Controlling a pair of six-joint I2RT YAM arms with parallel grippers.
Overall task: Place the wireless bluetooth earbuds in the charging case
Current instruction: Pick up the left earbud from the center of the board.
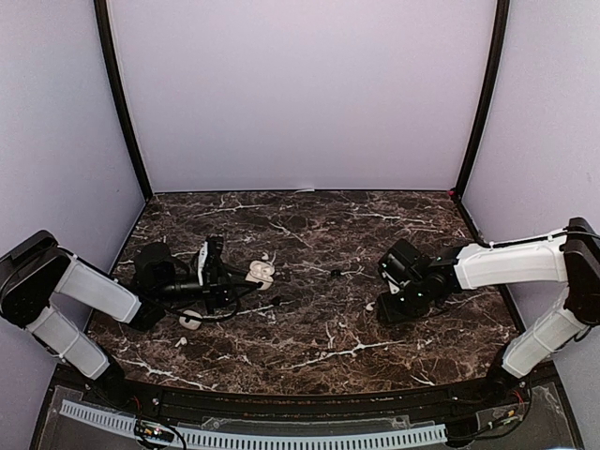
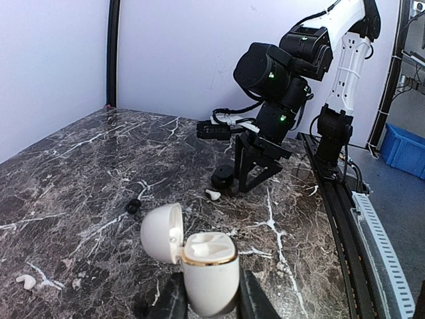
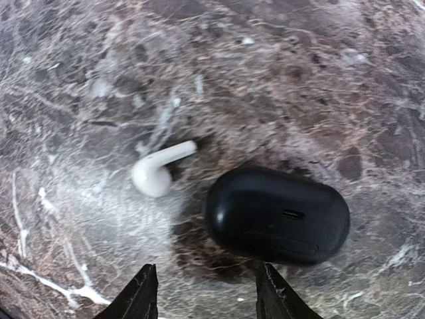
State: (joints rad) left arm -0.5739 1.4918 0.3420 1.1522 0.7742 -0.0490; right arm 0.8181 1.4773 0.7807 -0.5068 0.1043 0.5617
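My left gripper (image 2: 209, 299) is shut on a white charging case (image 2: 211, 276) with a gold rim, held upright with its lid (image 2: 161, 232) swung open; a white shape lies in one well. The case also shows in the top view (image 1: 262, 273). My right gripper (image 3: 206, 292) is open just above the table, with a white earbud (image 3: 158, 169) and a shut black case (image 3: 277, 214) lying just ahead of its fingertips. That earbud also shows in the left wrist view (image 2: 213, 195) and in the top view (image 1: 370, 306).
A black earbud (image 2: 133, 206) lies on the marble between the arms. A white earbud (image 2: 26, 282) lies left of the held case. In the top view, another white case (image 1: 190, 320) and a white earbud (image 1: 180, 342) lie by the left arm.
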